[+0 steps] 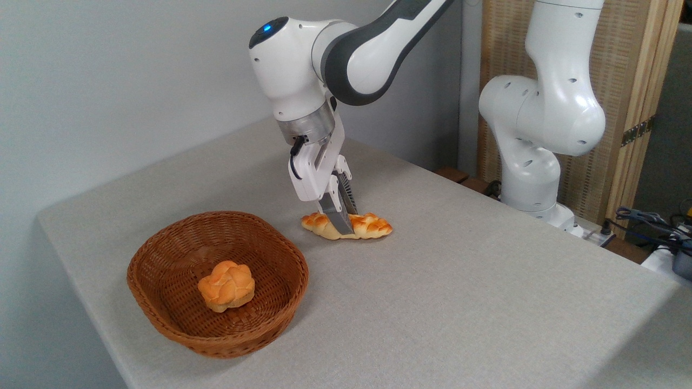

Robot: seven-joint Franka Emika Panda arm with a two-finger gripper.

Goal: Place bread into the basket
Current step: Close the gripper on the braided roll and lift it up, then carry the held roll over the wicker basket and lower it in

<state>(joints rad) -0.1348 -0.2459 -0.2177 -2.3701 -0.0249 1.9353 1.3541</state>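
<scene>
Basket (pixel 162 319) w/ bun (pixel 226 286); no legible labels.

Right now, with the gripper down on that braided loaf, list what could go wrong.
The gripper straddles the bread near its middle, so either end could sag or twist out when lifted. The round bun already sits mid-basket, so the loaf may land on it and roll toward the rim.

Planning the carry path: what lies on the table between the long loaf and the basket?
Only bare table between the loaf and the basket in the camera view.
</scene>
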